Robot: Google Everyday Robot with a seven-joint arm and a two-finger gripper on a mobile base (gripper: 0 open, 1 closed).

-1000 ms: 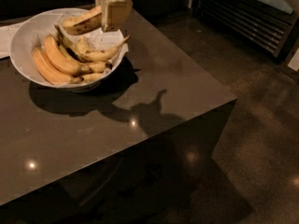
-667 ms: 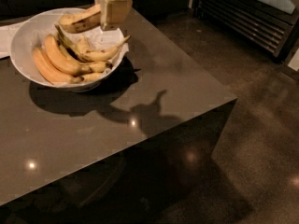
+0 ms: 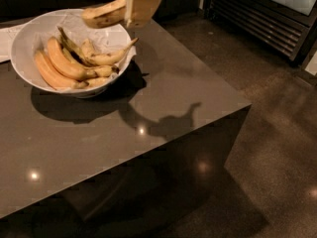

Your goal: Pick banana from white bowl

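My gripper (image 3: 132, 9) is at the top of the view, above the far right rim of the white bowl (image 3: 22, 43). It is shut on the banana (image 3: 105, 14), a pale yellow speckled one, held level in the air above the bowl with its free end pointing left. The bowl stands at the back left of the dark table. In it lie two smooth orange-tinted bananas (image 3: 59, 63) and a cluster of speckled yellow ones.
The dark glossy table (image 3: 148, 113) ends at a corner on the right, with bare floor beyond. A white sheet (image 3: 5, 41) lies behind the bowl at the left edge. A dark slatted cabinet (image 3: 267, 24) stands at the back right.
My gripper has moved a little to the right with the banana, keeping it in the air above the rim. The other bananas have stayed in the bowl.
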